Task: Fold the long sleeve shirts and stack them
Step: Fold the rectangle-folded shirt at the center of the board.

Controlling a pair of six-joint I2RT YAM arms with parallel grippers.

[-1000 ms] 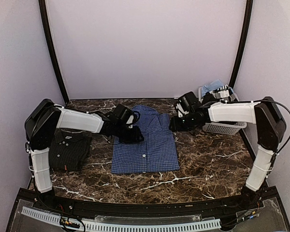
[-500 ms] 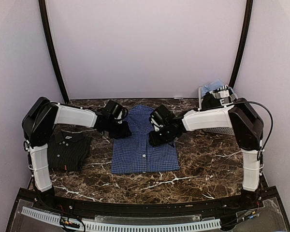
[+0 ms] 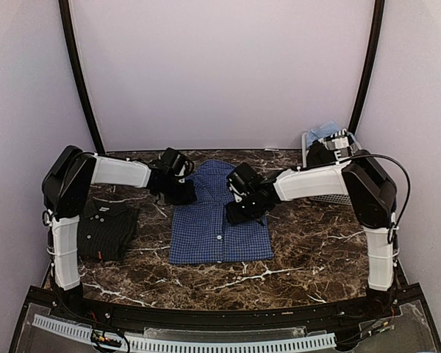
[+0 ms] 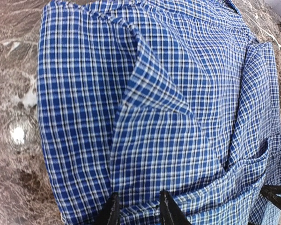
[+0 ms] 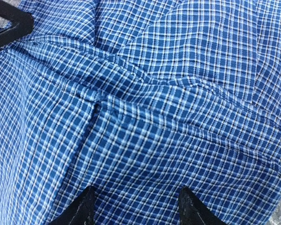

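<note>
On the brown marble table (image 3: 316, 250), the blue checked button-up shirt (image 3: 220, 228) lay centred, a folded near-black shirt (image 3: 106, 228) at its nine o'clock. Right fingers (image 5: 79, 211) stood spread above its cloth; left fingers (image 4: 111, 213) straddled its eleven o'clock edge, grip unclear.

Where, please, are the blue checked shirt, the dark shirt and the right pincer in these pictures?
blue checked shirt (image 3: 206, 235), top external view, lower front panel.
dark shirt (image 3: 106, 229), top external view, middle of its folded body.
right pincer (image 5: 136, 204), right wrist view, midway between its fingertips.
</note>
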